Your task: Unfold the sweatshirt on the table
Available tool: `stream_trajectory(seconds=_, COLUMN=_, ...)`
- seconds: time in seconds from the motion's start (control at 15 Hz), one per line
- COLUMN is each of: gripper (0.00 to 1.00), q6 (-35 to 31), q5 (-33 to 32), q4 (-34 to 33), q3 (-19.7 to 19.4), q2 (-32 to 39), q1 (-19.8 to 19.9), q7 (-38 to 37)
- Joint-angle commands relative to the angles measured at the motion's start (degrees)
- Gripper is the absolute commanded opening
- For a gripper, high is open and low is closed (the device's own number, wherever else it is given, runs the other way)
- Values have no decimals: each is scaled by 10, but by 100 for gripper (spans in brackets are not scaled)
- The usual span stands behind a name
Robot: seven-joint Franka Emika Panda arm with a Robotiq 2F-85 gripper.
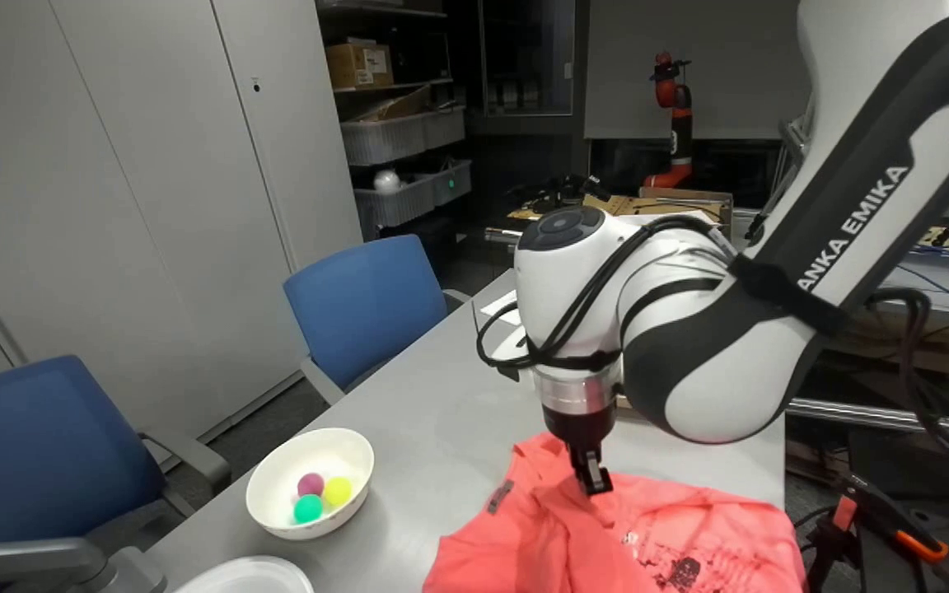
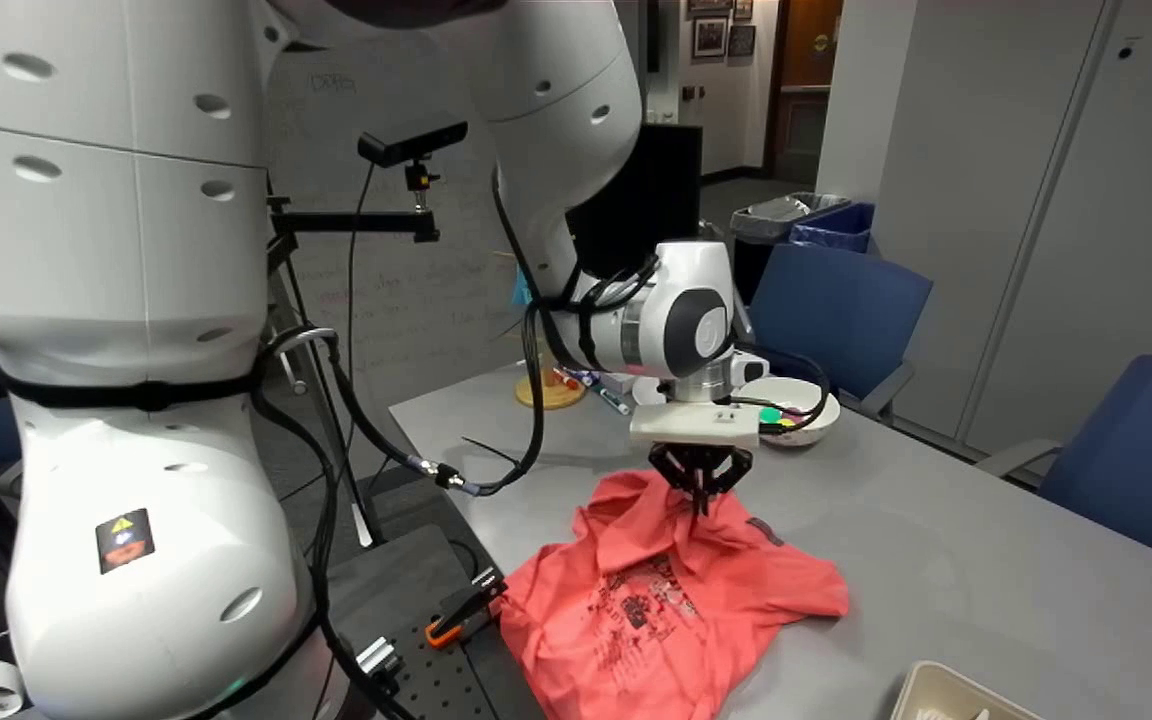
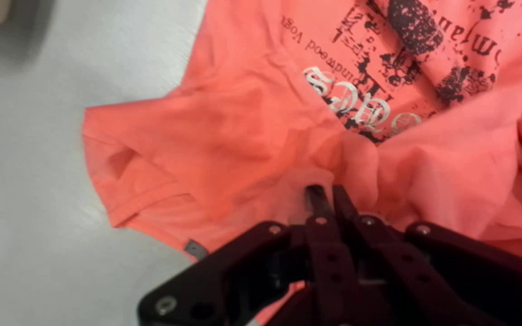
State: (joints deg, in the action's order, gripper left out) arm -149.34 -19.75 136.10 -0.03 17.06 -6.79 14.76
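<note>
The coral-red short-sleeved sweatshirt lies rumpled on the grey table, with black and white print on its front. It also shows in an exterior view and fills much of the wrist view. One sleeve spreads flat toward the left in the wrist view, and folds bunch at the right. A dark tag sits at an edge. My gripper points down into the cloth, seen in both exterior views. Its fingers are nearly together with a thin fold of the sweatshirt between them. The fingertips' far side is hidden.
A white bowl with coloured balls stands on the table, near a white plate. A beige tray sits at the table's near side. Markers and a wooden base are at the far end. Blue chairs line one side.
</note>
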Motion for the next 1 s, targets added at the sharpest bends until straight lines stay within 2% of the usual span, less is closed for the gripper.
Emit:
stream_trajectory(seconds=0.0, gripper=1, q6=50, q5=-81, q4=18, q3=-26, q2=-61, q1=-11, q7=-77)
stream_trajectory(seconds=0.33, gripper=1, q6=83, q5=-243, q4=17, q3=-34, q2=-91, q1=-12, q7=-233)
stream_trajectory(seconds=0.47, gripper=1, q6=108, q5=-309, q4=14, q3=-30, q2=-113, q1=-3, q7=-274)
stream_trajectory(seconds=0.73, gripper=1, q6=150, q5=-355, q4=21, q3=-16, q2=-125, q1=11, q7=-309)
stream_trajectory(seconds=0.8, gripper=6, q6=159, q5=-359, q4=23, q3=-16, q2=-125, q1=13, q7=-317)
stream_trajectory(seconds=0.87, gripper=31, q6=165, q5=-361, q4=23, q3=-15, q2=-123, q1=15, q7=-320)
stream_trajectory(seconds=0.93, gripper=32, q6=169, q5=-362, q4=25, q3=-15, q2=-122, q1=16, q7=-324)
